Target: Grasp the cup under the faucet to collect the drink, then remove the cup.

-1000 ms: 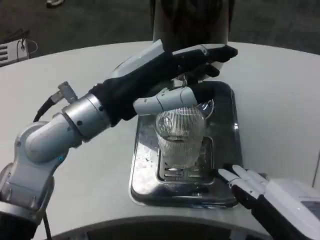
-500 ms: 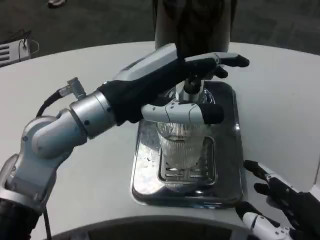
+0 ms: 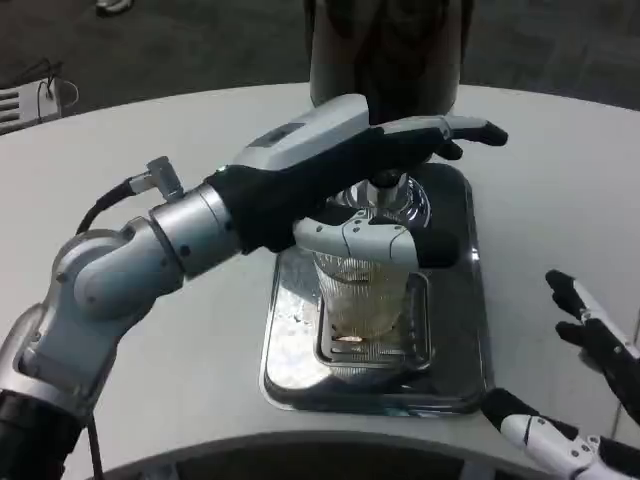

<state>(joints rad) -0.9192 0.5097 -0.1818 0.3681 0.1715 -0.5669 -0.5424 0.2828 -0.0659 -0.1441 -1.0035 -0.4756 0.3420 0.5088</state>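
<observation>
Ribbed clear cup (image 3: 362, 295) upright w/ amber liquid, on shiny steel drip tray (image 3: 295, 350). Left hand (image 3: 370, 185) at faucet above it; right hand (image 3: 590, 390) fingers spread, empty.

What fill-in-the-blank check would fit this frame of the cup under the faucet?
1. The ribbed clear glass cup stands on the shiny metal drip ____.
2. The ____ hand is at the faucet.
3. The right hand, at the picture's lower right, has its fingers spread and holds ____.
4. The chrome faucet sits directly ____ the cup.

Missing words: tray; left; nothing; above
</observation>
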